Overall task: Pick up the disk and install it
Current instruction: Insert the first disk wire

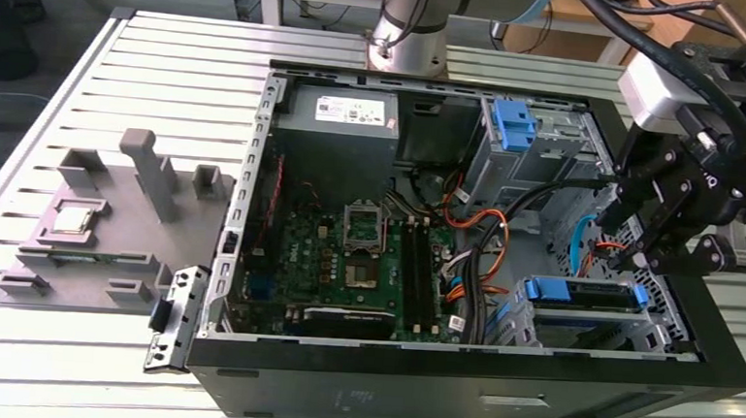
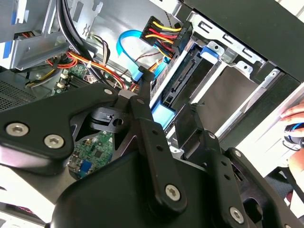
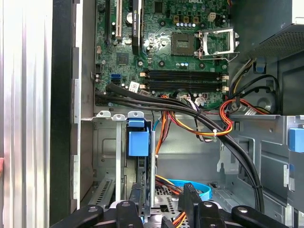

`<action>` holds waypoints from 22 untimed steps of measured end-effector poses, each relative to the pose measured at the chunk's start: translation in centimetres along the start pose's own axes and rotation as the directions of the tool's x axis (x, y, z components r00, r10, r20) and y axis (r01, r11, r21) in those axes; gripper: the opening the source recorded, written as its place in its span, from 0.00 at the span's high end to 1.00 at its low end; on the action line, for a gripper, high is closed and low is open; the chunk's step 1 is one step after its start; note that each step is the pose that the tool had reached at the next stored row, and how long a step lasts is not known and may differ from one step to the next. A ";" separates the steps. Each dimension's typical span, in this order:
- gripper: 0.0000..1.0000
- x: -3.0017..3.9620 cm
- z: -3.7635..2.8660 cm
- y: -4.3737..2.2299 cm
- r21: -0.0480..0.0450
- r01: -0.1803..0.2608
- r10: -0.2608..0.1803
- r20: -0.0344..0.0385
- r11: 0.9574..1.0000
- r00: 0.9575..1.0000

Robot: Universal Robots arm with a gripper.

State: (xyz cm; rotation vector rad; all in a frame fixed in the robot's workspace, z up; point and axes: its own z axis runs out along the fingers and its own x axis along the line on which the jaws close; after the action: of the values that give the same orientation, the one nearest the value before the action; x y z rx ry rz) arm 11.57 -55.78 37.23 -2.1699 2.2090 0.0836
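An open black computer case [image 1: 465, 399] lies on its side on a slotted metal table [image 1: 162, 50]. The robot's gripper [image 1: 675, 257] hangs over the case's corner at the exterior view's right. Its two black fingers [image 2: 146, 126] are spread apart and hold nothing. The disk [image 1: 585, 293], marked by its bright blue carrier, sits in the metal drive bay [image 1: 625, 333] just below the gripper. It looks slotted in, though I cannot tell whether it is fully home.

The risk, as I judge it, is crowding. A power connector [image 2: 176, 37] with yellow, red and black wires sits against one end of the disk, and a bundle of black cables [image 3: 190, 111] crosses nearby (a blue ribbon cable [image 2: 129, 40] loops there too). A finger could snag a wire or strike the bay's thin rails. A pinch on the carrier's plastic tab alone might slip. What looks like a person's hand [image 2: 295, 114] is just outside the case.

A white sticker [image 1: 353, 111] on the grey power supply [image 1: 294, 117] carries print I cannot make out.
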 end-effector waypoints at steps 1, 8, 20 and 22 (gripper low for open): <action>0.52 0.00 0.02 0.00 0.000 0.000 0.000 0.000 1.000 1.000; 0.52 0.02 0.28 0.00 0.000 0.000 0.000 0.000 1.000 1.000; 0.52 -0.01 -0.12 0.00 0.000 0.000 0.000 0.000 1.000 1.000; 0.52 -0.01 -0.18 0.00 0.000 0.000 0.000 0.000 1.000 1.000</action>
State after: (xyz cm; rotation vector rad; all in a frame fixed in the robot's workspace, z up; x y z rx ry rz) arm 11.56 -55.78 37.41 -2.1700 2.2091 0.0838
